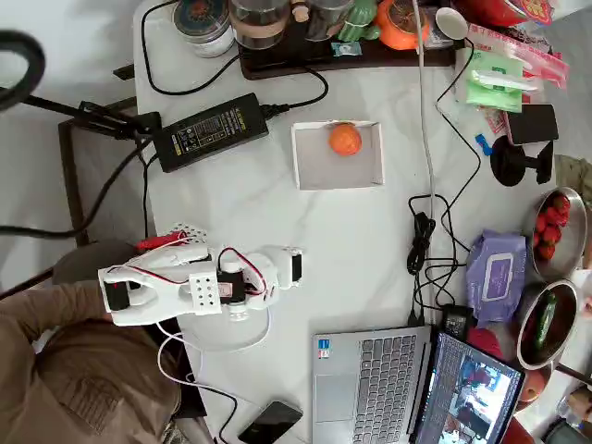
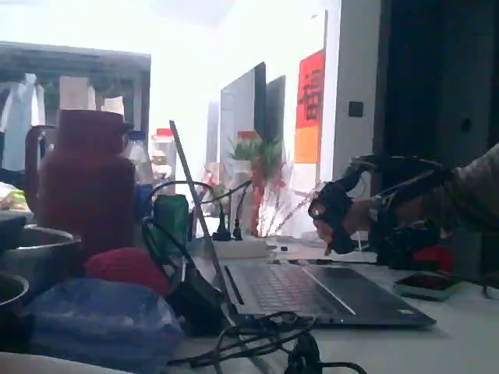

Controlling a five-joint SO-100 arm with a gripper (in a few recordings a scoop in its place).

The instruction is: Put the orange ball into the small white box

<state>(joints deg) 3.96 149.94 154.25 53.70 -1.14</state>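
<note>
One white arm [image 1: 199, 287] lies folded; fingers' state unclear; orange ball [image 1: 345, 139] sits in small white box [image 1: 308, 170].

In the overhead view, a black power adapter [image 1: 211, 131] lies near the tabletop's [image 1: 351, 231] upper left edge, its cable looping toward a dark tray of jars [image 1: 277, 28] along the top edge. An open laptop [image 1: 407, 384] sits at the bottom edge, a phone [image 1: 270, 422] just left of it. Toward the right edge lie a purple wipes pack [image 1: 497, 276], a bowl of strawberries [image 1: 558, 227] and green packets [image 1: 495, 81].
</note>
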